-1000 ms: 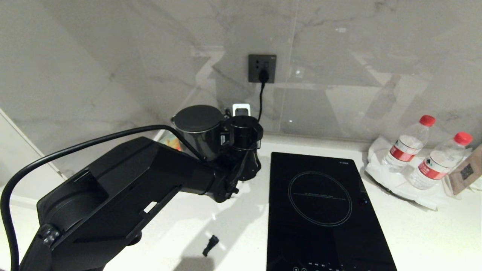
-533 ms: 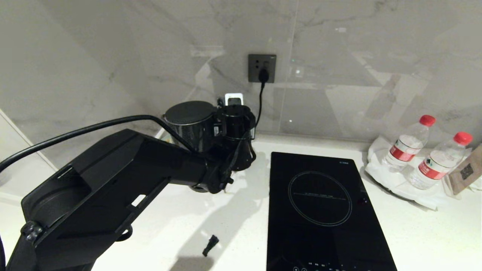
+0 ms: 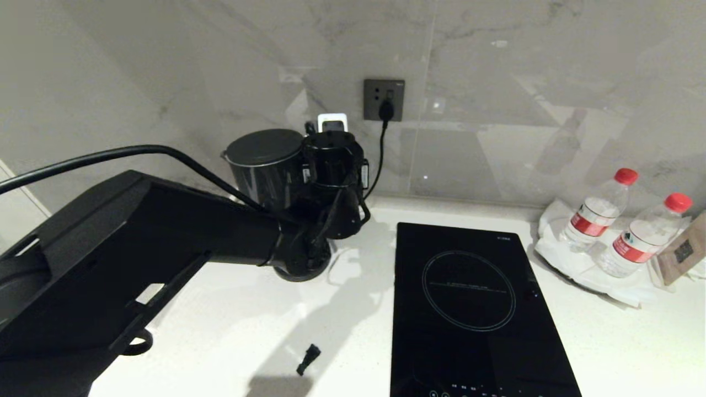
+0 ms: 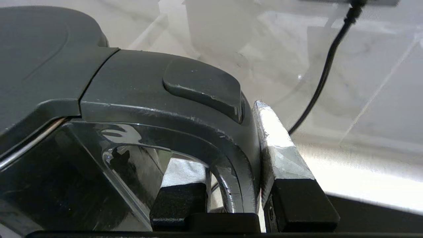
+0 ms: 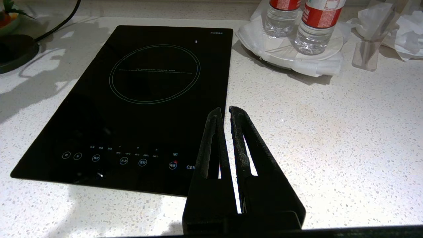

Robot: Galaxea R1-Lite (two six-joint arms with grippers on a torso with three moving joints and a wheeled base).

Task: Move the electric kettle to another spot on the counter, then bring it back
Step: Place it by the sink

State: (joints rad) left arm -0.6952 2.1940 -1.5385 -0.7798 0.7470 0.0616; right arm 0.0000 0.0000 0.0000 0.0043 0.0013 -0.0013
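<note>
— Fingers first: what are they doing?
— Left gripper has its fingers pinched on the loop handle of the electric kettle, one finger inside the loop and one pressed on its outer side. Right gripper hangs low over the tabletop by the near right corner of the hob, its two fingers brought almost together on nothing, only a thin slit between them.
— Where is the kettle?
— Held up off the tabletop, upright, close to the marble back wall at the rear left. Its round black base disc sits on the worktop with nothing on it, left of the hob.
— What crowds it?
— A black cord drops from the dark wall socket just to the kettle's right. A small white plug-like unit shows right behind the gripper. The black glass hob lies to the right, well clear of the kettle.
— Anything else around?
— Two red-capped water bottles stand on a white tray with wrapping at the far right, with a clear stand next to them. A small black part lies loose on the tabletop near the front.
— And the arm's pose?
— Left arm reaches from the lower left diagonally toward the wall, wrist at the handle side of the kettle, its cable arching above the forearm.
</note>
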